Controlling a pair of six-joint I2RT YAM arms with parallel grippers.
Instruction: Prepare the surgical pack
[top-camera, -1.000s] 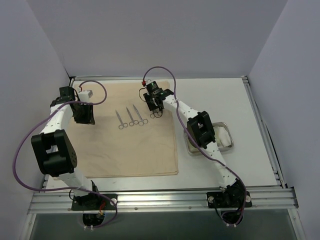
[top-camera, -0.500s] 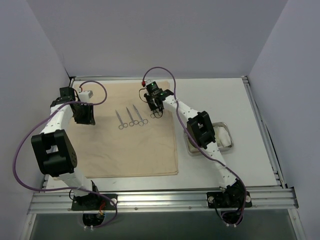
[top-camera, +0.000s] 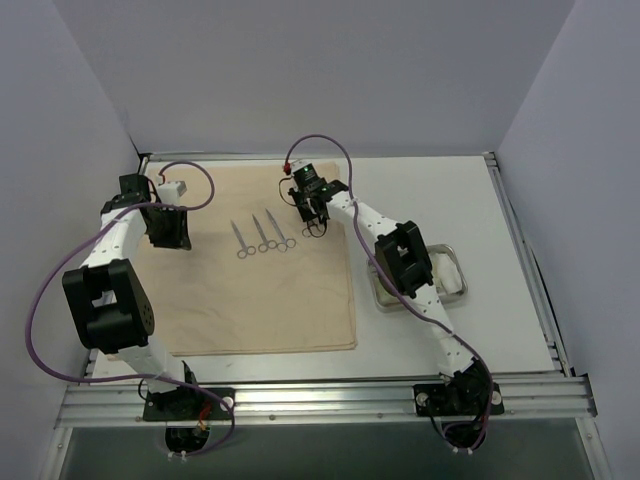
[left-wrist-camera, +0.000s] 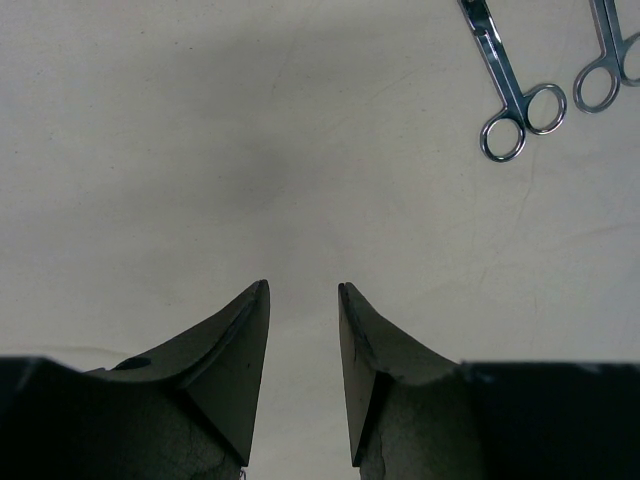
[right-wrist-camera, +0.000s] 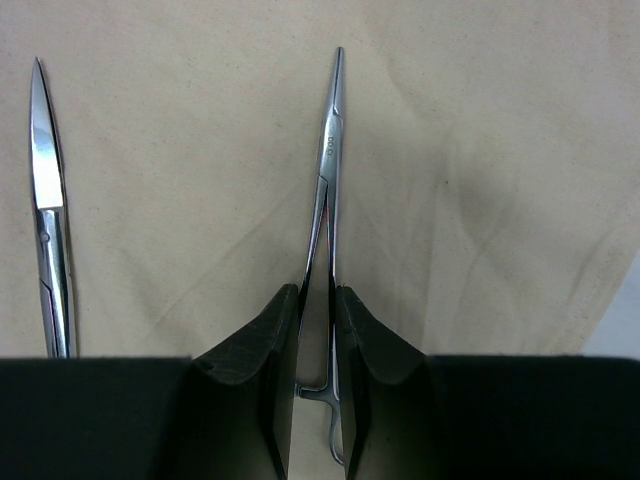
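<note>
Comparing against a second back, you see almost nothing shifted: only the right arm's elbow has edged a little over the small shiny rectangular steel tray (top-camera: 462, 280), which sits on the table just off the right edge of the large beige cloth (top-camera: 260, 300).

Right gripper (right-wrist-camera: 315, 292): jaws narrow, pinched on the shanks of a steel scissor-handled forceps (right-wrist-camera: 331, 140), tip pointing away, near the cloth's far edge. You cannot tell whether it rests on the cloth or hangs just above.

Three scissors lie in a row on the cloth, just left of the held forceps.

Left gripper (left-wrist-camera: 303, 290): jaws slightly parted, holding nothing, over bare cloth toward its left side.

Judgement: you are paused at laying down the fourth instrument. Release looks next; wrapping is not yet begun.
</note>
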